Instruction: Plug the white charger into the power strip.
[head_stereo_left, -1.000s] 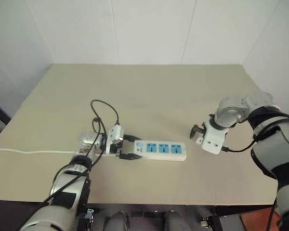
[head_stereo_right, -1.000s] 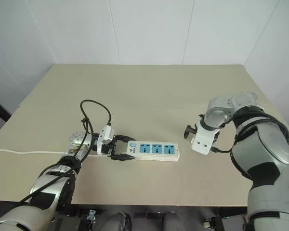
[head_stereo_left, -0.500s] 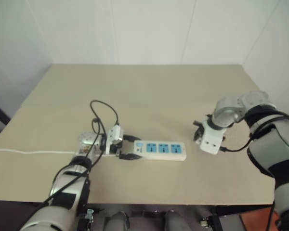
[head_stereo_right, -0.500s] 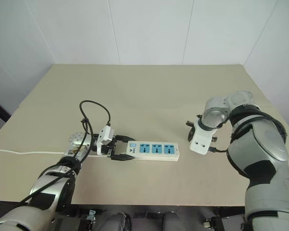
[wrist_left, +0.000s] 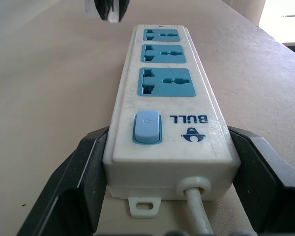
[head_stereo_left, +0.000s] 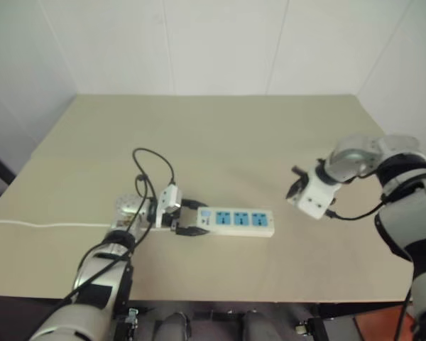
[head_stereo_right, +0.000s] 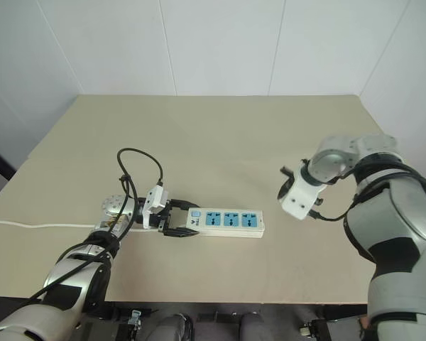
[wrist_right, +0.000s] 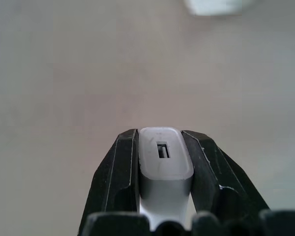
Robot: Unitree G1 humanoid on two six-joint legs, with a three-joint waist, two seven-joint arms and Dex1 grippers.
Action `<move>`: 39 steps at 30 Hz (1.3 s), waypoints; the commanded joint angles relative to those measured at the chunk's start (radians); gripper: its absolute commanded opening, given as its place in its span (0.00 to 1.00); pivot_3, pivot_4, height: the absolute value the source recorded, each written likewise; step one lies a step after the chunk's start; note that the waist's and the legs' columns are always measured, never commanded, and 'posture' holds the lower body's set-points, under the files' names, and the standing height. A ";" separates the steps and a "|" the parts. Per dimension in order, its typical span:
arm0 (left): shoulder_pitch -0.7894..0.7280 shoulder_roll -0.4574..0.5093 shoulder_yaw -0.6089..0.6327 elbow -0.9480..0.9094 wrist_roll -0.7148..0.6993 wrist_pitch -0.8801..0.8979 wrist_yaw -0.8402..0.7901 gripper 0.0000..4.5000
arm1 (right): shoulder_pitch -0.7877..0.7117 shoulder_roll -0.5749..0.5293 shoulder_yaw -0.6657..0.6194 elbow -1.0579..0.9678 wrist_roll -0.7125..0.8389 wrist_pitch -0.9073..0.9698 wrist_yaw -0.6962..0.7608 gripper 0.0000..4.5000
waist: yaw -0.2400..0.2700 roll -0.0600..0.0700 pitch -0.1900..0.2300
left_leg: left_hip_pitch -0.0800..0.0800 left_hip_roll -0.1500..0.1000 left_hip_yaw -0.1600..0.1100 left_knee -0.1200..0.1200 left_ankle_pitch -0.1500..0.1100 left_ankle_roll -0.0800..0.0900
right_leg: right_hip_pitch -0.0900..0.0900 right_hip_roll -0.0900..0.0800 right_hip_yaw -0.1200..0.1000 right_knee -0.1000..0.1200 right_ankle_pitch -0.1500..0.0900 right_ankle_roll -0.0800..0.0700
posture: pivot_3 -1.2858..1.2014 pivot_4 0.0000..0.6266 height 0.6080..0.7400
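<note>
Charger pinched in R gripper, strip clamped by L gripper.

Head views: power strip (head_stereo_right: 225, 222) lies flat on beige matte table (head_stereo_right: 220, 142), a long white plastic bar w/ three blue sockets in a row; left gripper (head_stereo_right: 176, 219) has its black fingers shut on the switch end, thin white cord (head_stereo_right: 35, 225) trailing off to table's left edge. Right gripper (head_stereo_right: 284, 186) hangs above the table, well apart from strip's far end, pointing down.
L wrist view: strip close up, glossy shell, rounded blue switch (wrist_left: 147, 127), "BULL" print, black fingers (wrist_left: 76, 177) pressed to both side walls.
R wrist view: white charger (wrist_right: 164, 160), smooth rounded block w/ small rectangular port on its end face, squeezed between both black fingers (wrist_right: 119, 172); blurred beige tabletop behind.
</note>
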 commanded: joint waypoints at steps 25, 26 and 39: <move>-0.007 0.012 -0.078 -0.030 -0.011 0.100 -0.013 0.73 | 0.714 0.292 -0.660 -1.187 1.258 1.589 0.173 0.25 | 0.006 0.000 0.000 | -0.003 -0.001 -0.001 0.001 0.000 0.000 | -0.002 -0.001 -0.001 0.002 0.000 0.000 | 0.52 0.24 1.00; -0.007 0.013 -0.078 -0.031 -0.012 0.101 -0.013 0.73 | 0.723 0.303 -0.650 -1.184 1.245 1.570 0.181 0.25 | 0.005 0.000 0.000 | -0.003 -0.001 -0.001 0.001 0.000 0.000 | -0.002 -0.001 -0.001 0.002 0.000 0.000 | 0.52 0.24 1.00; -0.018 0.024 -0.091 -0.040 -0.032 0.123 -0.013 0.73 | 0.749 0.385 -0.580 -1.081 1.145 1.456 0.278 0.25 | 0.004 0.000 0.000 | -0.003 0.000 -0.001 0.001 0.000 0.000 | -0.002 0.000 -0.001 0.002 0.000 0.000 | 0.52 0.24 1.00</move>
